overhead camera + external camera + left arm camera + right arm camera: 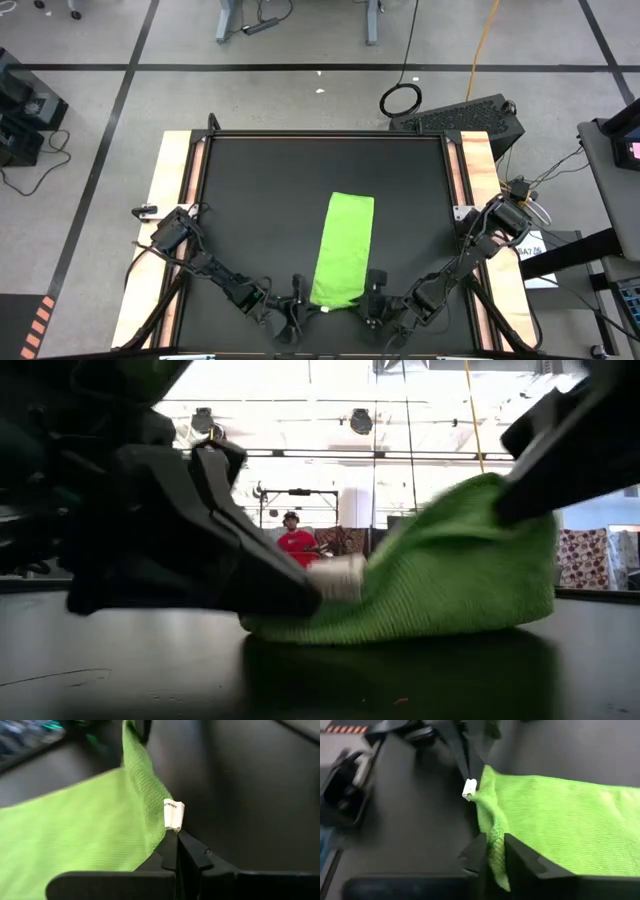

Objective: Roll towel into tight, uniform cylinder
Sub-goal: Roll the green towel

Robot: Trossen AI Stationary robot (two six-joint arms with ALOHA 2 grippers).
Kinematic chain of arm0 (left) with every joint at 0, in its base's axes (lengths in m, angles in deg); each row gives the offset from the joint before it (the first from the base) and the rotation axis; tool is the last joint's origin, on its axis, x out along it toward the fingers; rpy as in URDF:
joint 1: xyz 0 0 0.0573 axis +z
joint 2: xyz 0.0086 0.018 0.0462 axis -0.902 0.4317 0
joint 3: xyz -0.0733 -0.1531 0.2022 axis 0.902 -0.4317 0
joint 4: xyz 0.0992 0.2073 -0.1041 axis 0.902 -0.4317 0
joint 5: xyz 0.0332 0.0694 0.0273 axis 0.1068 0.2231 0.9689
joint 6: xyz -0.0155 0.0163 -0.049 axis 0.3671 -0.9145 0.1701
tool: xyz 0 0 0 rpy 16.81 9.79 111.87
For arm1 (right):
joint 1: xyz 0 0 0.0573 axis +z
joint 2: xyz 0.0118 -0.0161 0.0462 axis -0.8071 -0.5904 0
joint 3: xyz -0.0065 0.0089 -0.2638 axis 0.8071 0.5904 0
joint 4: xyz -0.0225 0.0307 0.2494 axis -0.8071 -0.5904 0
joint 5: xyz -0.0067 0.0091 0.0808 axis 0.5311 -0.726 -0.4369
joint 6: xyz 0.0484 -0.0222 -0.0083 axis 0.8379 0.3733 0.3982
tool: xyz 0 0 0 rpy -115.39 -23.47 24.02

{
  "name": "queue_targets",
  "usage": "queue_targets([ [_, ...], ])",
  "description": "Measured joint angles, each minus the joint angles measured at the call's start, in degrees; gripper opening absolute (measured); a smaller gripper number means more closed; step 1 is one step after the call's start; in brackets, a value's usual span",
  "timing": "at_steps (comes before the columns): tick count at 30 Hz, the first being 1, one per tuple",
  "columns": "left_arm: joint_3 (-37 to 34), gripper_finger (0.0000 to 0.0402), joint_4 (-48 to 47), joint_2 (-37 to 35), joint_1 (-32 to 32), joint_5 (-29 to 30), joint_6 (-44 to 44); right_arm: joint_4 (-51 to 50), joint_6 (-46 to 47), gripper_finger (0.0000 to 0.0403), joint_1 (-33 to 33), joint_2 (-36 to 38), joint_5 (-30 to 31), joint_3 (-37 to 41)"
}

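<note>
Looking down from the high view, the towel (344, 249) lies as a long flat strip on the black table (260, 200), with the left gripper (294, 303) and right gripper (377, 297) at its near corners. Low view: that near edge lifts off the surface. Left wrist view: the fingers are pressed together on the corner by the white tag (173, 815). Right wrist view: cloth sits pinched between the fingers (a thin fold). Rolling seems not yet begun; next, both corners should be laid down flat and let go.
</note>
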Motion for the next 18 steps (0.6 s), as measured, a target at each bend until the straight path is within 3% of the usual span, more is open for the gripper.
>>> queue_targets([
  [7, -0.1, 0.0001, 0.2, 0.1, 3.1, -13.0, 0.8, -1.5, -3.5, 0.0176, 3.5, 0.0, 0.0, 0.0],
  [10, -0.2, 0.0001, 0.4, 0.0, 4.5, -16.9, 1.3, -1.0, -4.1, 0.0212, 5.2, -0.6, 0.0, -0.1],
  [14, -0.2, 0.0001, 1.8, 0.0, 6.8, -23.1, 4.8, -0.4, -8.3, 0.0221, 7.7, -3.1, 0.3, -0.1],
  [18, -0.1, 0.0001, 3.2, 0.0, 9.9, -31.9, 11.0, 0.4, -13.0, 0.0208, 9.7, -6.5, 4.7, -0.1],
])
